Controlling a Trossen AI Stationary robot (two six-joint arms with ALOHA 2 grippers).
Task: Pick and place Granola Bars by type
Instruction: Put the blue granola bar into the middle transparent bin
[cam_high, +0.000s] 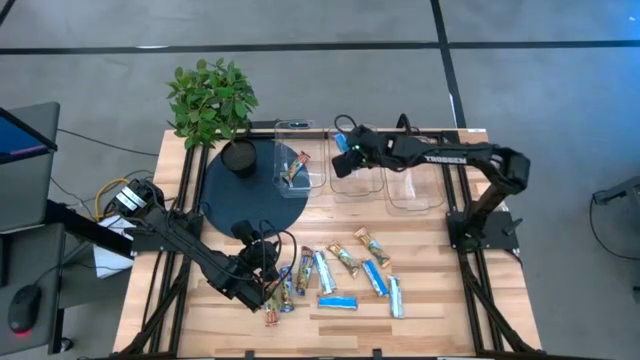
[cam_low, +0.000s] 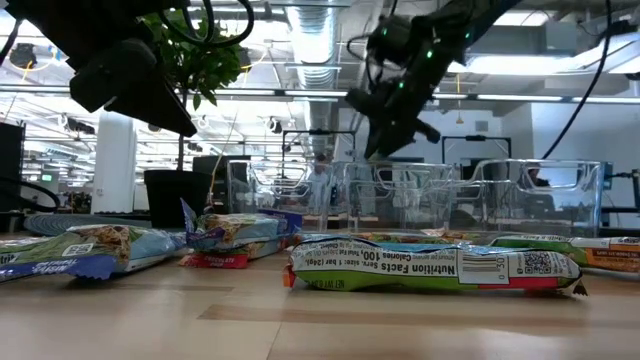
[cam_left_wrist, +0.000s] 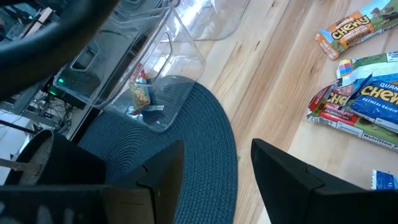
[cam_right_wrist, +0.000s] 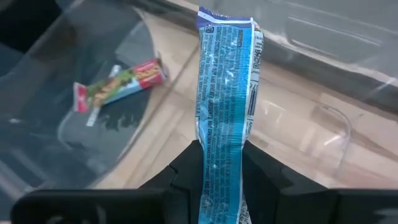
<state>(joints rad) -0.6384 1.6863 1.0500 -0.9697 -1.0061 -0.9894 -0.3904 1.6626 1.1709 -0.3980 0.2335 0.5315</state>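
My right gripper (cam_right_wrist: 221, 158) is shut on a blue granola bar (cam_right_wrist: 225, 87) and hangs above the clear tubs at the table's far side (cam_high: 345, 148). Below it are the left tub (cam_right_wrist: 93, 124), with one red-and-green bar (cam_right_wrist: 118, 84) on its floor, and the middle tub (cam_right_wrist: 311, 130). My left gripper (cam_left_wrist: 214, 180) stands open near the table's left front (cam_high: 258, 240) with nothing between its fingers. Several granola bars (cam_high: 340, 275) in blue, silvery and brown-orange wrappers lie flat on the wood in front. My right gripper pinches the blue bar between its two fingers, on the bar's two long narrow edges near one end (cam_right_wrist: 219, 152). The fingers slant down and the bar runs along them. Its free end (cam_right_wrist: 227, 25) sticks out beyond the fingertips, clear of the tubs and the table.
Three clear tubs (cam_high: 357, 170) stand in a row at the back; the left one (cam_high: 300, 165) rests partly on a dark round mat (cam_high: 235, 195). A potted plant (cam_high: 212, 100) stands at the far left on the mat. Bare wood lies between the tubs and the bars.
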